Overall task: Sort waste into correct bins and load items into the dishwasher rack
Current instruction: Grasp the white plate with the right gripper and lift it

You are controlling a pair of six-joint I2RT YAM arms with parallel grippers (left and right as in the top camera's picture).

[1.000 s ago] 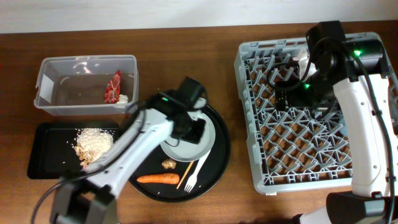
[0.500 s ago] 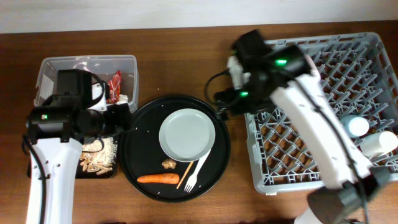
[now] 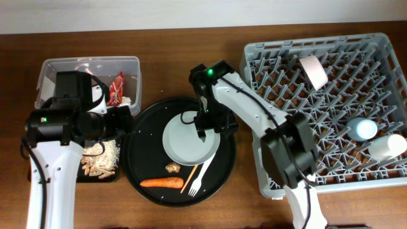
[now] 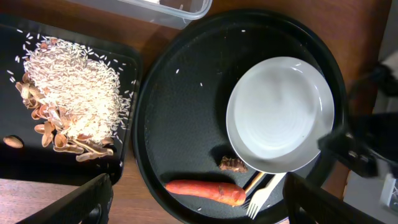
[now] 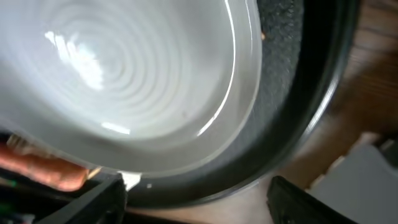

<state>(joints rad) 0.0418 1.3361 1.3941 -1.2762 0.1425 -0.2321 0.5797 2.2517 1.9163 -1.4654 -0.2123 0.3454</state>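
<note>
The white plate (image 3: pixel 191 138) lies on the round black tray (image 3: pixel 143 172) beside the carrot (image 3: pixel 161 182), brown chunk (image 3: pixel 172 168), white fork (image 3: pixel 202 175) and chopstick (image 3: pixel 191 175). My right gripper (image 3: pixel 212 124) hovers open over the plate's upper right rim. In the right wrist view the plate (image 5: pixel 124 81) fills the frame above the open gripper (image 5: pixel 199 205). My left gripper (image 3: pixel 122 119) is open and empty by the tray's left edge. Its wrist view shows the gripper (image 4: pixel 196 211), carrot (image 4: pixel 205 191), plate (image 4: pixel 280 115) and rice (image 4: pixel 74 93).
The clear tub (image 3: pixel 48 70) holds the red wrapper (image 3: pixel 116 89) and white tissue (image 3: pixel 126 100). The shallow black tray (image 3: pixel 44 165) holds rice and peanut shells (image 3: pixel 98 159). The grey rack (image 3: pixel 299 165) holds a pale cup (image 3: pixel 313 70), a blue cup (image 3: pixel 361 129) and another white vessel (image 3: pixel 388 146).
My right gripper came from the rack across to the plate's right rim. My left arm withdrew from the plate to the left a second ago and has since stayed still.
</note>
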